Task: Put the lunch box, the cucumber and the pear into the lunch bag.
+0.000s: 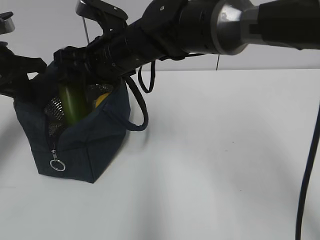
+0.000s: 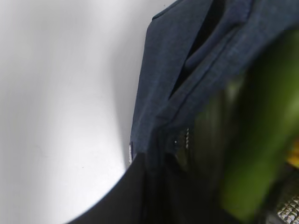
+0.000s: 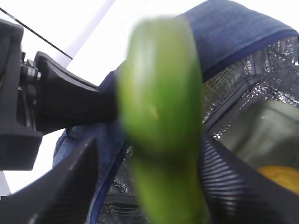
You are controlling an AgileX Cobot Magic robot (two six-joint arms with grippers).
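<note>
Both grippers work at the lunch bag (image 1: pixel 95 145): we see the upright cucumber (image 3: pixel 161 121) between the right gripper's (image 3: pixel 149 186) parted fingers, while the left gripper (image 1: pixel 20 67) pinches the bag's rim.

No text, label, brand, number or sign can be read in any of the views. The lunch bag (image 1: pixel 95 145) shows plain dark fabric, and the cucumber (image 3: pixel 161 116) carries no sticker or marking.
</note>
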